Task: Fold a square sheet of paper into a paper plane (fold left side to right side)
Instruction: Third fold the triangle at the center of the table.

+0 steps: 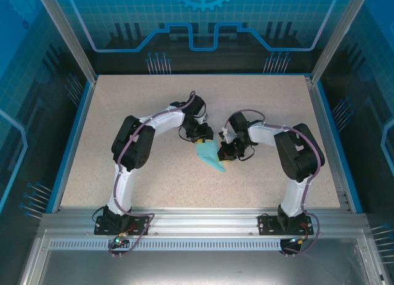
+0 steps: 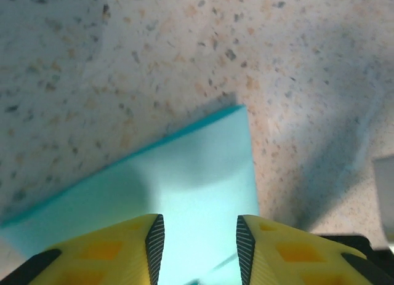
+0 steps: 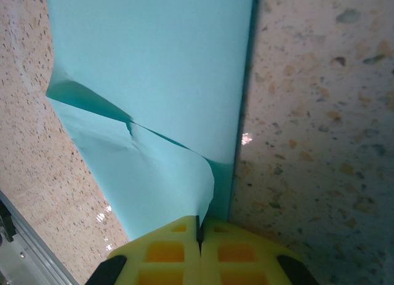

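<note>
In the middle of the table (image 1: 123,106) the sheet of paper (image 1: 209,154) lay folded to a pointed wedge, wings not yet made. The right gripper (image 3: 199,226) pinched its curled flap; the left gripper (image 2: 197,236) hung over it, jaws apart, holding nothing.

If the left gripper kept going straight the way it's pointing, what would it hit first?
Most likely the light-blue sheet of paper. The left gripper points down at it, fingers apart, and the sheet lies ahead of the tips on the speckled table. How near it is, I can't tell.
</note>
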Controlling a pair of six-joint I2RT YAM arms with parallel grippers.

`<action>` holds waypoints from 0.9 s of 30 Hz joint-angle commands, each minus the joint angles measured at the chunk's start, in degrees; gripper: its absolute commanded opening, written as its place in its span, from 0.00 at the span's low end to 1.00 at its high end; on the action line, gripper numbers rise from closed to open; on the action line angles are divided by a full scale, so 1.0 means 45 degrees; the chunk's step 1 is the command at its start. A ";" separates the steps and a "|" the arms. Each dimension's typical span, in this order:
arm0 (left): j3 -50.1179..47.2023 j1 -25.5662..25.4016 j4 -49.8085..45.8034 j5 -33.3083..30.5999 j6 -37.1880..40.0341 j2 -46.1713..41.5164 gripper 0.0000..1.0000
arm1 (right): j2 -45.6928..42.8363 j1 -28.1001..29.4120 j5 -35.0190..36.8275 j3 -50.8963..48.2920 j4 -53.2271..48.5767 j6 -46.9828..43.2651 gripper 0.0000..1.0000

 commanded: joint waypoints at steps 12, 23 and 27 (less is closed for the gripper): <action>-0.4851 -0.1480 0.2579 0.1292 -0.1634 -0.3436 0.34 | 0.0593 0.0203 0.0920 -0.0014 -0.0680 -0.0187 0.00; -0.4695 -0.1686 0.2790 0.0892 -0.1704 -0.2497 0.33 | 0.0652 0.0206 0.0943 -0.0001 -0.0683 -0.0226 0.00; -0.4673 -0.1690 0.2625 0.0561 -0.1585 -0.2297 0.33 | 0.0695 0.0220 0.0902 0.0045 -0.0698 -0.0226 0.00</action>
